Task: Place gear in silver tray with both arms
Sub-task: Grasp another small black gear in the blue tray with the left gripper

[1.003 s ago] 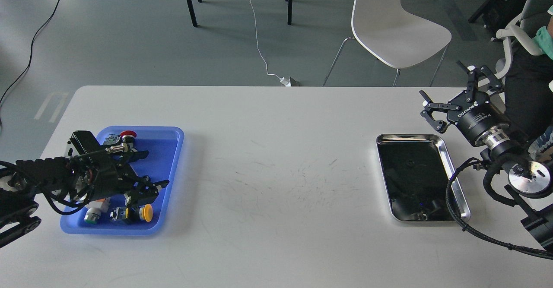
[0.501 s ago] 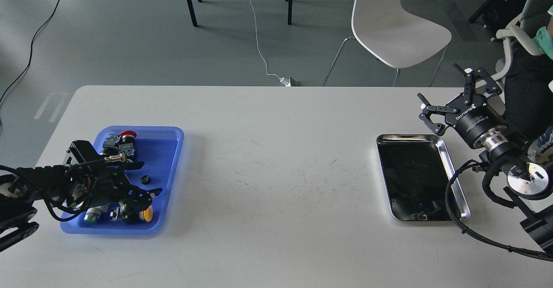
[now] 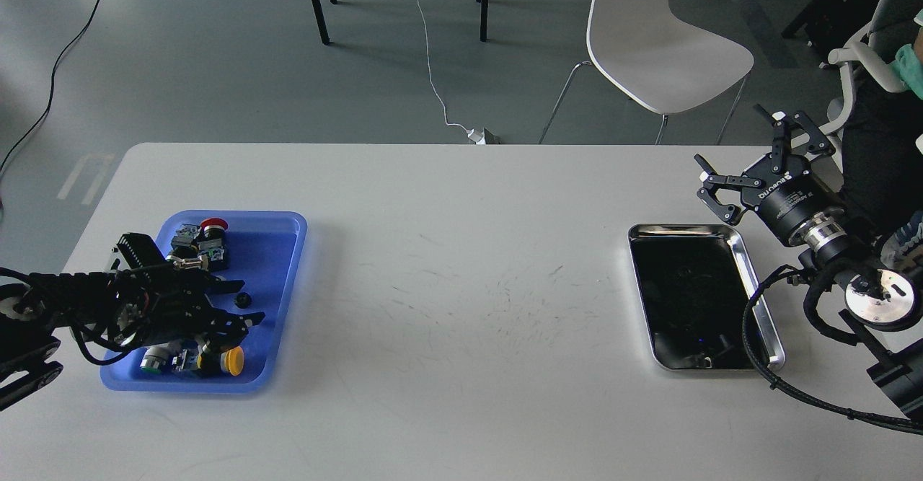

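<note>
A small black toothed gear (image 3: 244, 299) is lying flat on the floor of a blue plastic tray (image 3: 285, 250) at the table's left side, between the spread fingers of the left arm's black claw gripper (image 3: 241, 301). The rectangular shiny steel tray (image 3: 743, 250) with rounded corners is sitting flat at the right, its dark mirror-like floor holding nothing.

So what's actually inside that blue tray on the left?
In the blue tray: a red-capped button, a yellow-capped one, a green-tipped part and a small black gear. The left gripper hangs over the middle, hiding whatever lies beneath.
</note>
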Motion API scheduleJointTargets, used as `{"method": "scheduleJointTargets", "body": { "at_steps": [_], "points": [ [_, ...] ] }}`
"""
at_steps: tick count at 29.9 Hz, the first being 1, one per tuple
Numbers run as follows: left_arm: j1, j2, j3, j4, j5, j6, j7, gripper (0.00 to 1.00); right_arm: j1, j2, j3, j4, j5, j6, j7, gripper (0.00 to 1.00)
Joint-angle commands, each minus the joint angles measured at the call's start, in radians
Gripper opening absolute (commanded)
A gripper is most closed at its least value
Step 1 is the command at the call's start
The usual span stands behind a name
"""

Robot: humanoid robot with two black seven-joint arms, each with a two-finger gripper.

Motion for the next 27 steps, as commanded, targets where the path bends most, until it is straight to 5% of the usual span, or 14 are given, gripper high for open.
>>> {"method": "scheduleJointTargets", "body": {
  "at_steps": [1,20,27],
  "points": [
    [-0.018,0.000,0.012,0.014,0.000,-0.004,-0.012,0.56,0.001,0.000,0.000,0.002,0.000,0.000,0.000,0.96],
    [-0.075,-0.034,0.078,0.089,0.000,-0.018,-0.012,0.51,0.001,0.000,0.000,0.003,-0.006,0.000,0.000,0.96],
    [-0.075,-0.040,0.078,0.090,0.000,-0.018,-0.012,0.35,-0.001,0.000,0.000,0.002,-0.008,0.000,0.000,0.96]
  ]
}}
